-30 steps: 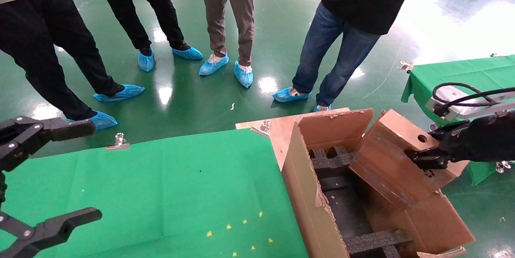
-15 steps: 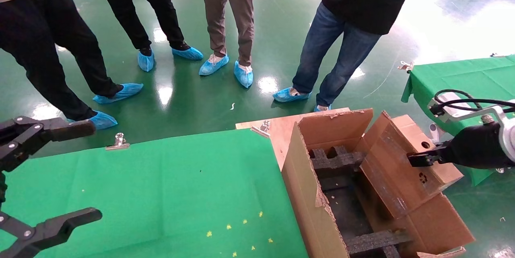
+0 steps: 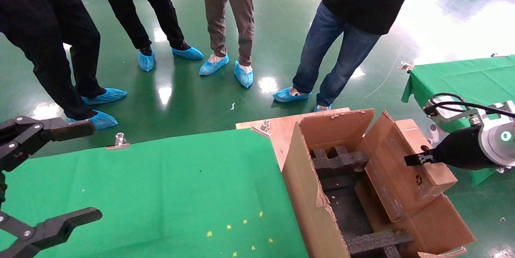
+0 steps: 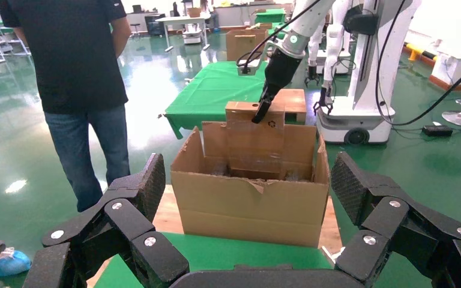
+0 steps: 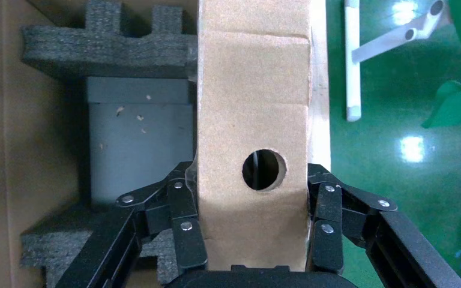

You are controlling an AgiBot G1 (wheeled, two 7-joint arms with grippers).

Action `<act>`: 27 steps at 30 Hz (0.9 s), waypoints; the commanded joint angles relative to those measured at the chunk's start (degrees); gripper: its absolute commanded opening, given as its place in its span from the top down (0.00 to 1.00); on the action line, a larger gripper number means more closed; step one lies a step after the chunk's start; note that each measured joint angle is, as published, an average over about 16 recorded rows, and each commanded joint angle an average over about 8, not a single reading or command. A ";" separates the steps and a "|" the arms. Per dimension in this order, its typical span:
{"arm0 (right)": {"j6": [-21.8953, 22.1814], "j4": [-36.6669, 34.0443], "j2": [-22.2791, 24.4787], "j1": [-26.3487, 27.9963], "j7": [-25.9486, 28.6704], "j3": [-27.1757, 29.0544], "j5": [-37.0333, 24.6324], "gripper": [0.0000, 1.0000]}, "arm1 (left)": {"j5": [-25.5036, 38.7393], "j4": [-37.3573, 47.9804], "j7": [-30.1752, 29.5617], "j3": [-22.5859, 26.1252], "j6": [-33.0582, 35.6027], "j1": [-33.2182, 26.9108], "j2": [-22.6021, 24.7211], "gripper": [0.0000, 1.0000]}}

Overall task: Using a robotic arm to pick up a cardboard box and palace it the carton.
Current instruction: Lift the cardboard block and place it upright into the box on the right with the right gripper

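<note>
My right gripper (image 3: 414, 159) is shut on the small brown cardboard box (image 3: 402, 169) and holds it tilted over the right side of the large torn-flapped carton (image 3: 305, 193). The box's lower end dips inside the carton, next to the black foam inserts (image 3: 338, 159). In the right wrist view the fingers (image 5: 183, 222) clamp the box (image 5: 252, 90) on both sides, just below its round hole (image 5: 264, 170). The left wrist view shows the carton (image 4: 249, 207), the box (image 4: 255, 141) and the right gripper (image 4: 258, 114) far off. My left gripper (image 3: 95, 170) is open and empty, parked at the left.
A green-covered table (image 3: 161, 185) lies left of the carton, which stands on a wooden board (image 3: 277, 129). Several people in blue shoe covers (image 3: 243, 75) stand beyond. A second green table (image 3: 462, 73) is at the far right.
The right wrist has turned and the box has tilted more upright, its lower end sinking into the carton. A person at the left has shifted a leg. The left arm has not moved.
</note>
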 commanded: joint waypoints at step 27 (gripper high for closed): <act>1.98 0.02 -2.99 -4.81 7.40 -3.14 -6.02 1.00 | -0.01 0.00 0.01 0.01 -0.01 0.00 -0.01 0.00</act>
